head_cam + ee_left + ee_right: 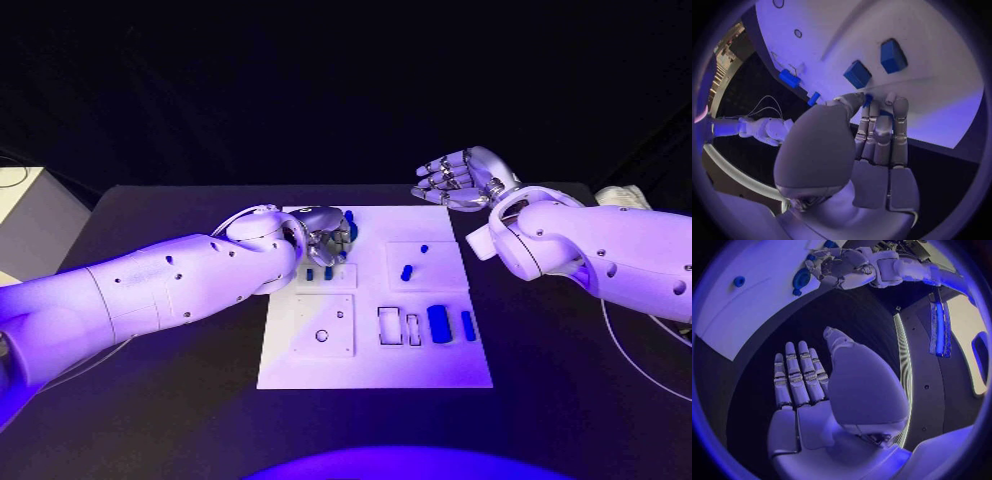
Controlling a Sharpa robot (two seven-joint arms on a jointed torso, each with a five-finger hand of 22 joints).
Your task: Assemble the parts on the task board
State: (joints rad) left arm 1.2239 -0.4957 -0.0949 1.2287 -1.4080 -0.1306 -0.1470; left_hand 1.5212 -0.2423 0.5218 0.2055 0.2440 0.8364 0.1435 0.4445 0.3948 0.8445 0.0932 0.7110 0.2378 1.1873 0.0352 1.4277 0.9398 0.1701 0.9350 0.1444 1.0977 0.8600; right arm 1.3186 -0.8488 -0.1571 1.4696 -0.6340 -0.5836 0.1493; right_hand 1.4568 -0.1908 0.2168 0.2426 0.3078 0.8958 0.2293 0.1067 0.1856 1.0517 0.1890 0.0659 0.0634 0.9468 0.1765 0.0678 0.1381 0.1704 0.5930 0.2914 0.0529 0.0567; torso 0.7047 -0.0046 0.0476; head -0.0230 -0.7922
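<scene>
The task board (375, 365) lies nearest on the black counter (173, 420), a white plate with cut-out recesses along its near half and small blue parts (438, 324) lying beside the empty slots at the near right. Further back, the left hand (326, 232) is down on the board's far-left corner, fingers curled close with a small blue part (868, 99) showing at their tips; whether it truly grips it I cannot tell. The right hand (459, 178) hovers off beyond the board's far-right corner, fingers spread apart and holding nothing. The risk looks plain: a loose pinch could let the piece slip or tilt as it lifts. Two more blue parts (411, 262) lie just beside the left hand, close enough for its knuckles to knock them astray.
</scene>
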